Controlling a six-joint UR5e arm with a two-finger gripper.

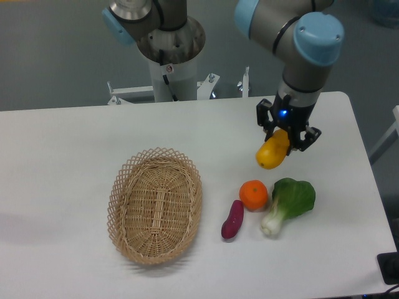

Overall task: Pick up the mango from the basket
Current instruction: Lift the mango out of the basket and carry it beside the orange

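The mango (272, 152) is a smooth yellow-orange fruit held in the air above the table, to the right of the basket. My gripper (285, 138) is shut on the mango's upper end, and the fruit hangs tilted down to the left. The basket (155, 205), an oval tan wicker one with a lattice rim, sits on the table at the left centre with nothing inside it.
A round orange (254, 194), a small purple sweet potato (232, 220) and a green leafy vegetable (289, 204) lie on the white table (75, 143) below the gripper. The arm's base column (169, 53) stands behind the table's far edge.
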